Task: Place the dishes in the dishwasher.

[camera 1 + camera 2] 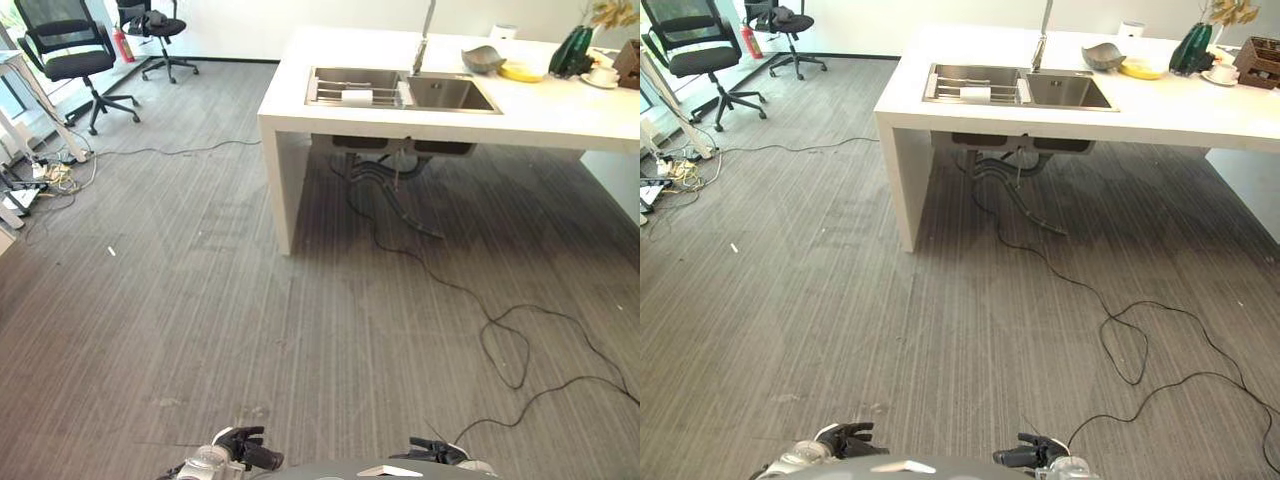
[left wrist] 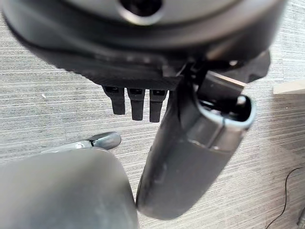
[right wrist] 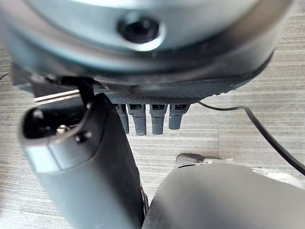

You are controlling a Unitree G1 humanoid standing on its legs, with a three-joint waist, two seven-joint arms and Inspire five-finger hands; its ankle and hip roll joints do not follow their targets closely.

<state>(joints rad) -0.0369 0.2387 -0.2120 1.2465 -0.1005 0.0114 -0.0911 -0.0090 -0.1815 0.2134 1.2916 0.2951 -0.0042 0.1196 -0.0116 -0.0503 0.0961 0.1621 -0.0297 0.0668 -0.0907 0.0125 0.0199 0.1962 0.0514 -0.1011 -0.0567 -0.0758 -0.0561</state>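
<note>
The dishes sit at the upper right of the frame on my white bench [image 1: 560,115]: a grey bowl [image 1: 483,59], a yellow plate [image 1: 523,71] just beside it, and a white cup on a saucer [image 1: 603,76] further right. A dark green vase [image 1: 573,50] stands between the plate and the cup. Left of the bowl, a double sink [image 1: 400,90] is set into the bench; its left basin holds a wire rack [image 1: 340,95] with something white on it. Grey carpet floor [image 1: 250,330] lies between me and the bench, crossed by a black cable [image 1: 500,330]. Two office chairs [image 1: 70,55] stand at upper left. My left robot hand [image 1: 245,450] and right robot hand [image 1: 435,452] hang at the bottom edge, fingers relaxed, holding nothing.
</note>
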